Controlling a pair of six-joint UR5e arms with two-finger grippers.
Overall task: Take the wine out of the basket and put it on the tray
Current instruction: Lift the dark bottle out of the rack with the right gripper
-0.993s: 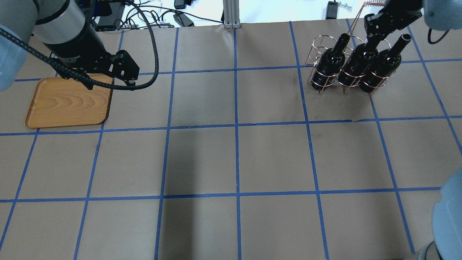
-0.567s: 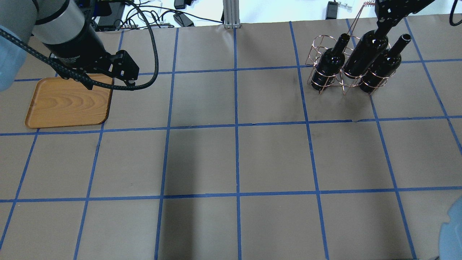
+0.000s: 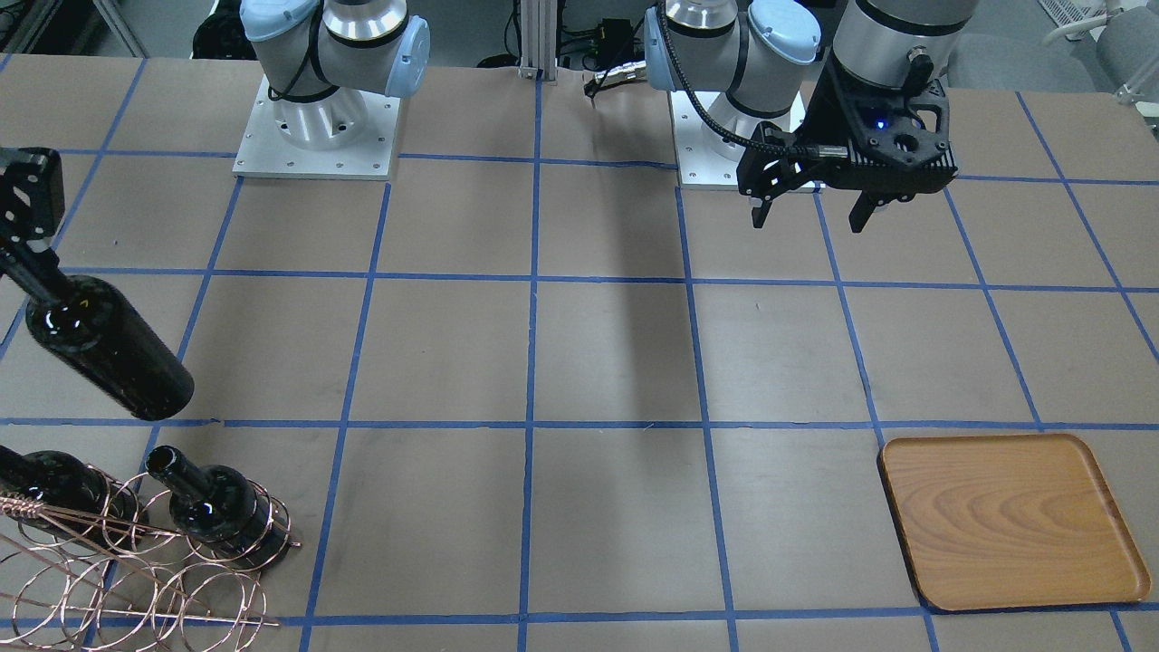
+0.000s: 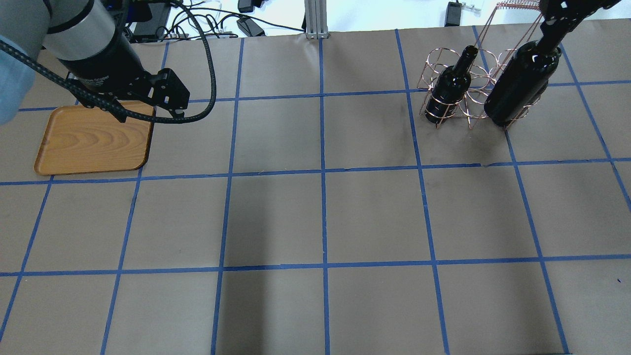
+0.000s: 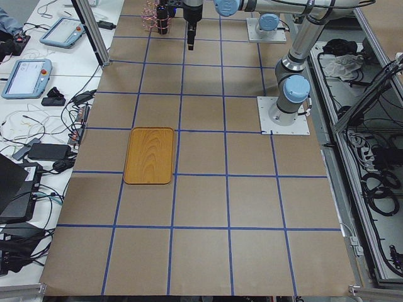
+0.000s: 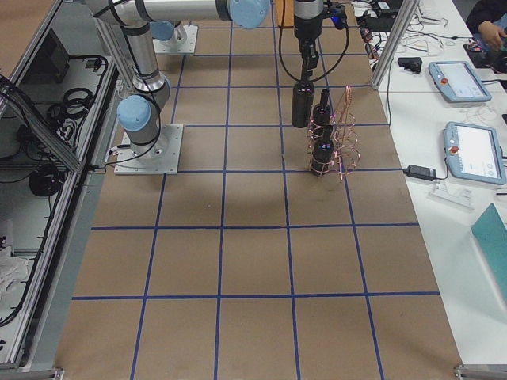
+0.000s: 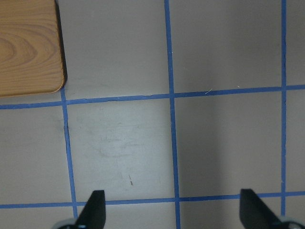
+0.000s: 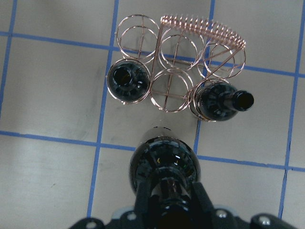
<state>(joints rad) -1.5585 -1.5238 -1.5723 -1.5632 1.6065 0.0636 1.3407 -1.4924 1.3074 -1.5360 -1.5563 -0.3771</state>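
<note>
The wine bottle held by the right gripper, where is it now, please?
In the front-facing view, the wine bottle hangs at left, raised beside the basket, towards the robot.

The wine [image 4: 522, 84], a glossy near-black bottle, hangs upright above the counter [image 4: 320, 217], its neck clamped in the right gripper [image 8: 172, 202], out of the basket [image 4: 434, 59] and just beside it. The basket, thin copper wire rings, holds two alike bottles [image 8: 126, 83] upright. The tray [image 4: 93, 140], honey-brown wood, lies flat, well apart.
</note>
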